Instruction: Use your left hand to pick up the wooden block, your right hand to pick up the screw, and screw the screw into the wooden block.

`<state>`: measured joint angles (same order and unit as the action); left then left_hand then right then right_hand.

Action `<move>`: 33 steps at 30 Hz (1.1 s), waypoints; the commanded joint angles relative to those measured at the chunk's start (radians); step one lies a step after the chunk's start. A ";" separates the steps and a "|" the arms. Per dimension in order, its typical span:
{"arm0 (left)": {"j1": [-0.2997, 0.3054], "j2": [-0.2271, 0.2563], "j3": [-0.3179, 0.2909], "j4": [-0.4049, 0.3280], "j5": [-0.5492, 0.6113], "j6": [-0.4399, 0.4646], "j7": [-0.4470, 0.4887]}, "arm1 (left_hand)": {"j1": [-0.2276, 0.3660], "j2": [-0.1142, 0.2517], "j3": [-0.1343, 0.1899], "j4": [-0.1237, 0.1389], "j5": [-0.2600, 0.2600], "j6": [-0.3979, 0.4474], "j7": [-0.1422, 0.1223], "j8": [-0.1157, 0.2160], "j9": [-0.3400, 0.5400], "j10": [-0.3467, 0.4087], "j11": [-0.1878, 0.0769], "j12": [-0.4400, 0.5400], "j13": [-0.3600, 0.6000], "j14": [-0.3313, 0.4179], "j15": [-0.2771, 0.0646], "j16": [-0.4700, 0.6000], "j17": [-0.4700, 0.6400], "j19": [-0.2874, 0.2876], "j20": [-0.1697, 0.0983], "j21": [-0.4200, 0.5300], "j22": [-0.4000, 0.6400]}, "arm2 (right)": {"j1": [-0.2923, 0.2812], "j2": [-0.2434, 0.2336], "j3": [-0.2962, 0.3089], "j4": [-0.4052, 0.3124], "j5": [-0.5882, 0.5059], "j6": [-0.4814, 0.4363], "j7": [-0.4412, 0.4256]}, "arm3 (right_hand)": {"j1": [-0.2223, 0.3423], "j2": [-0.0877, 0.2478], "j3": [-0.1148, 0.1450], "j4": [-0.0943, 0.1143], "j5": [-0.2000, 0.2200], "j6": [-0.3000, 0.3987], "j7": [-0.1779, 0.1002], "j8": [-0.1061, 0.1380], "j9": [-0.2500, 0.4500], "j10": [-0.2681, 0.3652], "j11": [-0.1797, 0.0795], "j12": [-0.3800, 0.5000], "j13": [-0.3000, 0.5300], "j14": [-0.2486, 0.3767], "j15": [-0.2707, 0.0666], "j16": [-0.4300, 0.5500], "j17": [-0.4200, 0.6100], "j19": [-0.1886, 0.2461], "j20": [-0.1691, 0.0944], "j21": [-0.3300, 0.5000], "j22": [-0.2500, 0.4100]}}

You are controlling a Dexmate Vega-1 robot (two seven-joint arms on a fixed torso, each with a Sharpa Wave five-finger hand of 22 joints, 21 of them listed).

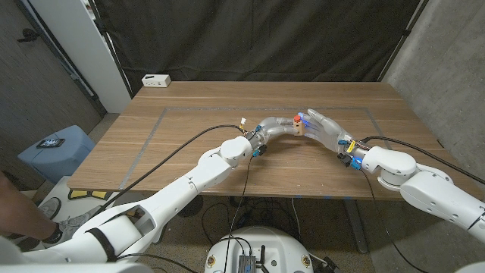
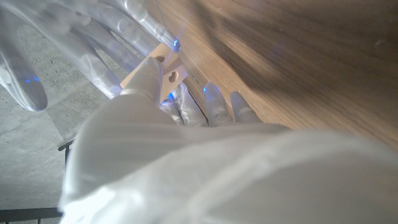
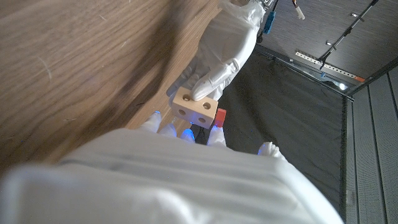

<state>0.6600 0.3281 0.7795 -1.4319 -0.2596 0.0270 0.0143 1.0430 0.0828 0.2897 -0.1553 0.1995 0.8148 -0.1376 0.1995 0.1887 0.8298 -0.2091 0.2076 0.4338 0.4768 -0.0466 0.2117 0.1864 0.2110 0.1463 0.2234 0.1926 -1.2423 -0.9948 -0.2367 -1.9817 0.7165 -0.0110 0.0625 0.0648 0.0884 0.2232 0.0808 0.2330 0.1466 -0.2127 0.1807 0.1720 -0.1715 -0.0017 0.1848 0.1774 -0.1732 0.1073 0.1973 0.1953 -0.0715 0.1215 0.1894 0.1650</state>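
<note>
Here the two arms meet above the middle of the wooden tabletop, and the wooden block serves as the landmark for everything else. The left robot hand reaches in from the block's left side in the head view and grips the block, its fingers wrapped on it; in the right wrist view one pale finger of that robot hand presses on the face of the wooden block, which shows two round holes. The left wrist view shows the same wooden block held up off the tabletop, with a hole visible in its side. The right robot hand stands just right of the block, fingers reaching up and toward it, touching or nearly touching it. A small red piece, the screw, sits right against the block on the side nearest the right robot hand; it appears close to that robot hand's fingertips, though the hand itself is open and not holding it. In the head view a red spot shows at the block's upper edge. Well away from the block, at the tabletop's far left corner, lies a small white box. A thin taped outline runs across the tabletop around the area beneath the block
</note>
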 commanded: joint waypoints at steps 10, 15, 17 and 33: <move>-0.004 -0.003 0.003 0.004 -0.005 0.008 -0.004 | 0.002 0.005 0.008 -0.001 0.002 0.010 -0.003 0.004 0.004 0.013 -0.002 0.015 0.005 0.009 -0.041 0.003 0.000 0.008 0.002 0.004 0.002 | -0.036 -0.011 0.021 -0.022 0.008 0.002 -0.012 | -0.004 0.003 0.003 0.003 0.005 0.035 0.002 0.012 0.002 -0.195 0.000 0.005 0.002 -0.188 0.005 0.000 0.002 0.005 0.001 0.003 0.006; -0.005 -0.004 0.003 0.008 -0.007 0.008 -0.006 | 0.002 0.006 0.008 0.000 0.002 0.009 -0.003 0.003 0.004 0.012 -0.001 0.015 0.006 0.009 -0.042 0.003 0.001 0.007 0.004 0.004 0.002 | -0.045 -0.013 0.026 -0.028 0.009 0.003 -0.014 | -0.004 0.003 0.004 0.003 0.005 0.047 0.003 0.015 0.003 -0.194 0.000 0.006 0.001 -0.188 0.005 0.000 0.002 0.006 0.001 0.003 0.006; -0.006 -0.005 0.003 0.010 -0.007 0.008 -0.006 | 0.003 0.005 0.009 -0.002 0.001 0.010 -0.002 0.004 0.004 0.014 -0.001 0.015 0.006 0.010 -0.042 0.003 0.000 0.007 0.003 0.004 0.002 | -0.049 -0.013 0.029 -0.032 0.016 -0.005 -0.019 | -0.004 0.003 0.004 0.003 0.005 0.048 0.003 0.015 0.003 -0.194 0.000 0.006 0.001 -0.188 0.005 0.000 0.002 0.006 0.001 0.003 0.006; -0.013 -0.009 0.004 0.025 -0.012 0.005 -0.014 | 0.007 0.003 0.014 -0.003 -0.001 0.021 0.004 0.006 0.004 0.023 0.005 0.019 0.007 0.016 -0.041 0.001 -0.001 0.010 0.003 0.005 0.002 | -0.051 -0.017 0.028 -0.039 0.020 -0.012 -0.009 | -0.004 0.003 0.005 0.003 0.004 0.086 0.014 0.022 0.002 -0.191 -0.003 0.006 0.001 -0.188 0.008 0.000 0.001 0.008 0.001 0.003 0.006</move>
<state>0.6513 0.3219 0.7824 -1.4169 -0.2687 0.0342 0.0052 1.0395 0.0789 0.2923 -0.1583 0.1946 0.8278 -0.1361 0.2002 0.1888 0.8484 -0.2020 0.2075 0.4339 0.4821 -0.0518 0.2117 0.1864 0.2120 0.1472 0.2234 0.1905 -1.2918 -1.0103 -0.2079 -2.0146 0.7321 -0.0148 0.0483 0.0649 0.0884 0.2232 0.0808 0.2330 0.2138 -0.2029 0.1929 0.1700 -0.1716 -0.0017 0.1848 0.1774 -0.1734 0.1071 0.1973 0.1953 -0.0714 0.1215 0.1894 0.1650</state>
